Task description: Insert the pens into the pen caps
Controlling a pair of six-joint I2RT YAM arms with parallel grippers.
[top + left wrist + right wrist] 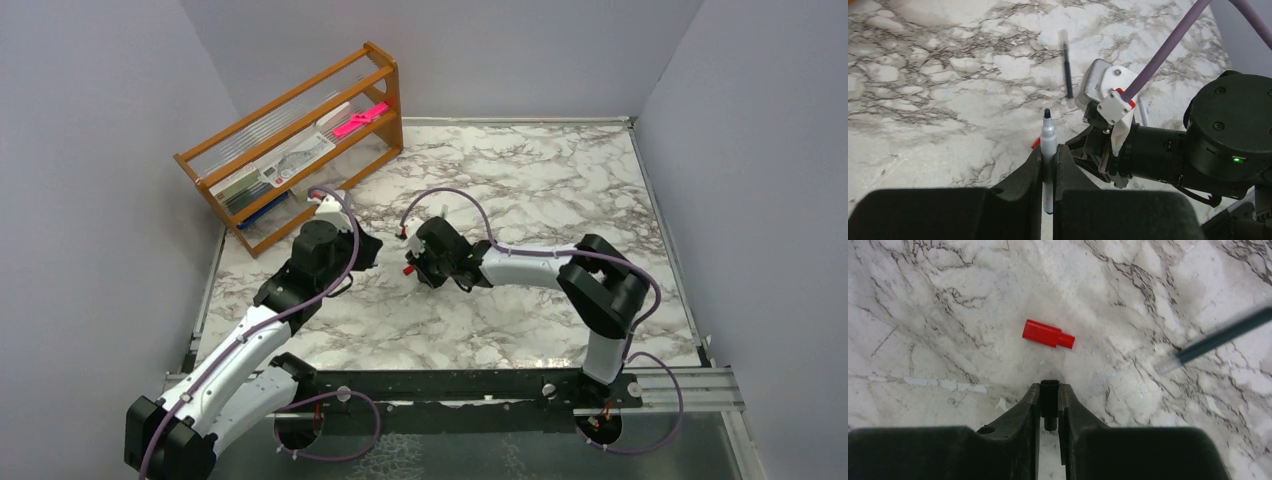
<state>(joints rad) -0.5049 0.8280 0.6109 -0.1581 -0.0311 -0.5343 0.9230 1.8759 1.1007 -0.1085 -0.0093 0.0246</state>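
My left end effector (1048, 150) is closed tight on a white pen (1048, 136), with the black tip pointing away from the wrist. My right end effector (1049, 388) has its jaws pressed on a small black cap (1049, 405). The two face each other near the middle of the tabletop (560, 180), somewhat toward its left edge. A red cap (1048, 334) lies just beyond the right fingers, and a clear pen (1066, 65) lies flat nearby.

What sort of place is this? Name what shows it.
Probably a robot test cell: plain grey walls box in a marble-patterned table, with left arm and right arm bolted to a rail at its near edge.
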